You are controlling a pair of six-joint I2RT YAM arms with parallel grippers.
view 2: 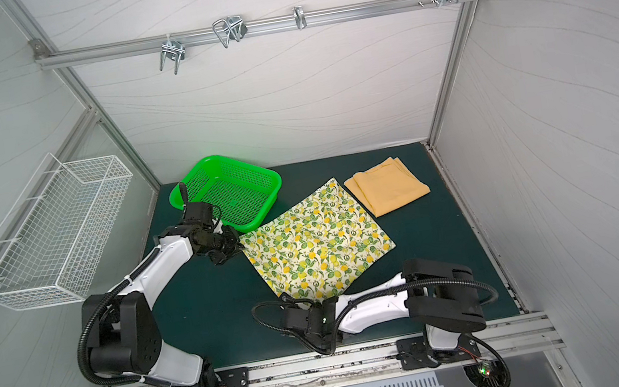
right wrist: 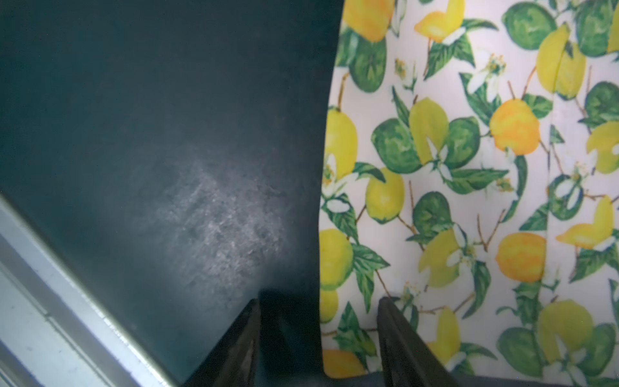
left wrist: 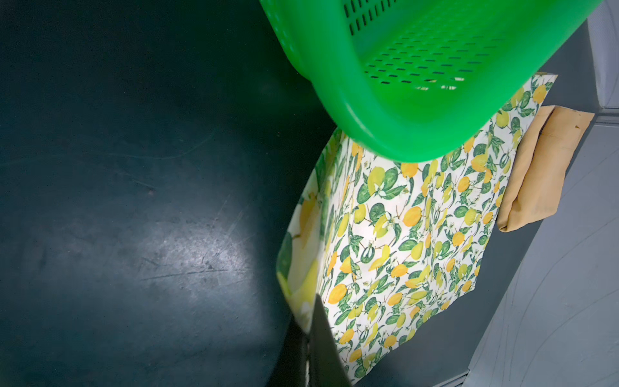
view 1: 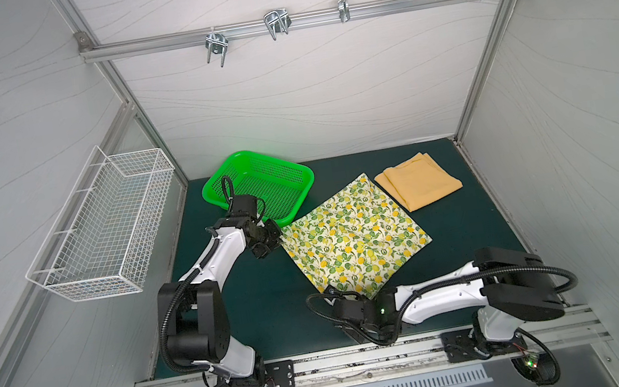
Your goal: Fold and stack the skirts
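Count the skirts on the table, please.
2. The lemon-print skirt lies spread in the middle; the mustard skirt lies folded at the back right. None seems hidden.

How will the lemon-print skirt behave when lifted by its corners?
Probably floppy: the lemon-print skirt lies thin and flat, its corner curling up at the left gripper. Likely light; the middle should sag and could drag on the mat.
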